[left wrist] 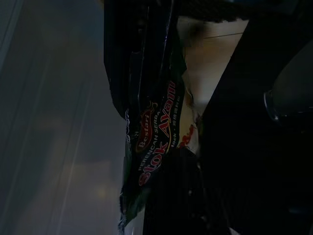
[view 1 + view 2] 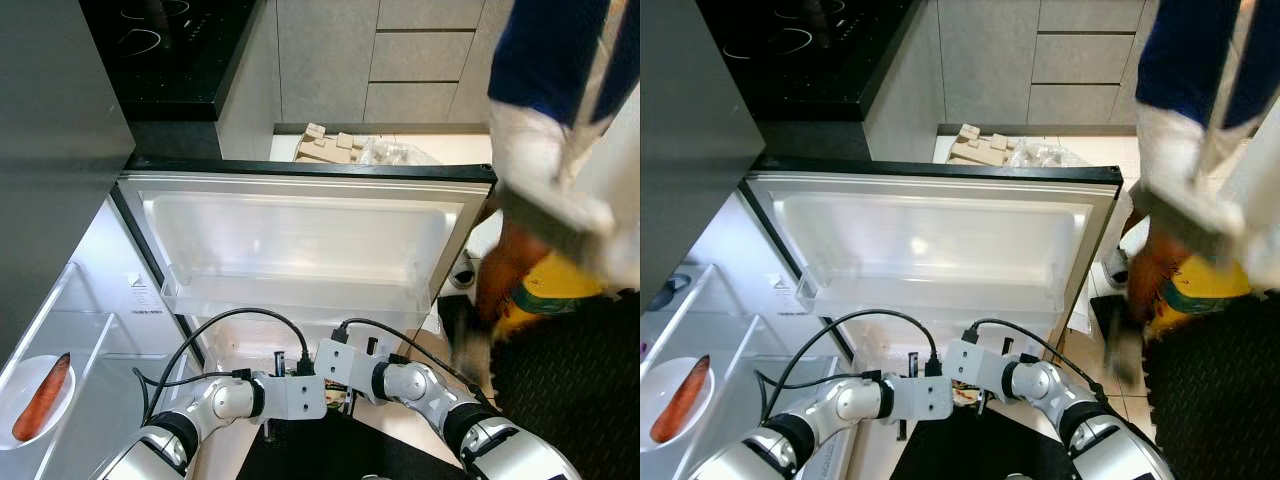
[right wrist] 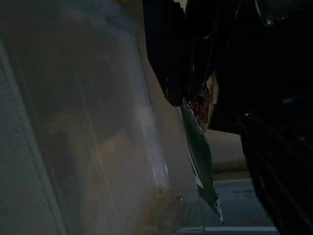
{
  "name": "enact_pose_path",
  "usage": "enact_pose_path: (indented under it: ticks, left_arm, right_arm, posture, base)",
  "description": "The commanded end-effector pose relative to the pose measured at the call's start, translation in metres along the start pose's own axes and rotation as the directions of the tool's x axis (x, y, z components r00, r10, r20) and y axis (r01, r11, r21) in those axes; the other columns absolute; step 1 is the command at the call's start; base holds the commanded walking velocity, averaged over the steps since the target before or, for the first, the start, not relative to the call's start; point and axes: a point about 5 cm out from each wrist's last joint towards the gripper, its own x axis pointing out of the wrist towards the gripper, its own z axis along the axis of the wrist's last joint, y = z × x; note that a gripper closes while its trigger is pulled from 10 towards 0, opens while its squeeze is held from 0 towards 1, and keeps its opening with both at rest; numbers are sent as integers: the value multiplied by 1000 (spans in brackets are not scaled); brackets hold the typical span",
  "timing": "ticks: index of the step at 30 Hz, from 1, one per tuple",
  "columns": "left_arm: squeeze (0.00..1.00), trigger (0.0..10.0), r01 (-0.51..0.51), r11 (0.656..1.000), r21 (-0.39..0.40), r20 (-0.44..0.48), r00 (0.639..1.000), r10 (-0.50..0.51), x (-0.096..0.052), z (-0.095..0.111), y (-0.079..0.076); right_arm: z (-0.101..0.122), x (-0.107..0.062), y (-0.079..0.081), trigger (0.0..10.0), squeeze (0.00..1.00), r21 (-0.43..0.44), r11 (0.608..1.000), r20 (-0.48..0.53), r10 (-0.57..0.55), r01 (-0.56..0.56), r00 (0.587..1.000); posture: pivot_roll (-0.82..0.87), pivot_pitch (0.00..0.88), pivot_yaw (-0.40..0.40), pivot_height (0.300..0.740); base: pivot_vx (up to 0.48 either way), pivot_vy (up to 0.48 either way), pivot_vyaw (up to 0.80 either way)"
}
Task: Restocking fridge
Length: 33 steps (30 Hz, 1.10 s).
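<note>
Carrot [image 2: 44, 396] lies on a plate [image 2: 18, 378] on the fridge shelf at far left. Left gripper [image 1: 146, 98] is clamped on a dark stock sachet [image 1: 156, 142], low before the open fridge door [image 2: 310, 240]. Right gripper [image 3: 188, 73] sits closed on the same sachet. Risk: opposed pulls may tear the thin foil. Sachet's long axis runs along the fingers, zigzag-cut edge outward.

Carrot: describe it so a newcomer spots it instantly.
Start at the open fridge door, then look to the robot's left, at the clear shelves inside the fridge. There a white plate holds the carrot, the one long orange thing among pale plastic.
</note>
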Motion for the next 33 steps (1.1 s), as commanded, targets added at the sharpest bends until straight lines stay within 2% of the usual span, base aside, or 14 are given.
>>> enact_pose_path:
  ticks: [1, 4, 5, 6, 7, 8, 18, 24, 25, 33]
  left_arm:
    - [0, 0, 9, 999, -39, -31, 999, -10, 7, 1, -7]
    - [0, 0, 2, 1000, -28, -41, 999, -3, 6, -1, -5]
    - [0, 10000, 0, 1000, -30, -42, 999, -1, 5, -1, -5]
    - [0, 10000, -1, 1000, -31, -42, 999, 0, 5, -1, -4]
    - [78, 10000, -2, 999, -35, -40, 999, 0, 5, -1, -4]
    - [1000, 10000, -2, 999, -37, -39, 999, 1, 5, -1, -4]
    - [1000, 10000, -1, 1000, -19, -38, 999, 1, 2, -2, 0]
    - [1000, 10000, -38, 999, 29, -49, 998, 39, 2, -1, 6]
    - [0, 10000, -34, 999, 32, -52, 998, 36, 3, -1, 6]
    - [0, 10000, -43, 998, 49, -41, 998, 46, 5, 3, 8]
  right_arm:
    - [33, 16, 8, 10000, 0, -68, 996, 125, 57, -48, 990]
    - [34, 17, 8, 10000, 0, -70, 996, 127, 56, -47, 990]
    - [34, 17, 7, 10000, 0, -71, 996, 125, 54, -45, 991]
    - [35, 17, 6, 10000, 0, -72, 996, 123, 53, -44, 991]
    - [35, 17, 6, 10000, 0, -72, 996, 122, 52, -43, 991]
    - [35, 17, 6, 10000, 0, -72, 996, 121, 52, -43, 991]
    - [36, 17, 3, 10000, 0, -74, 997, 123, 47, -38, 991]
    - [40, 18, 2, 10000, 0, -74, 997, 139, 48, -38, 989]
    - [43, 19, 2, 10000, 0, -75, 996, 148, 52, -41, 988]
    - [51, 22, 5, 10000, 0, -92, 993, 173, 89, -74, 981]
  posture:
    - [-184, 73, -2, 715]
    - [-184, 72, -2, 715]
    - [-182, 71, -1, 715]
    - [-182, 70, -2, 715]
    - [-181, 71, -2, 715]
    - [-181, 71, -2, 715]
    - [-179, 70, 1, 715]
    - [-176, 76, -1, 715]
    - [-178, 79, 1, 715]
    - [-181, 89, 3, 715]
  base:
    - [0, 0, 0]
    - [0, 0, 0]
    - [0, 0, 0]
    - [0, 0, 0]
    - [0, 0, 0]
    - [0, 0, 0]
    - [0, 0, 0]
    - [0, 0, 0]
    - [0, 0, 0]
    - [0, 0, 0]
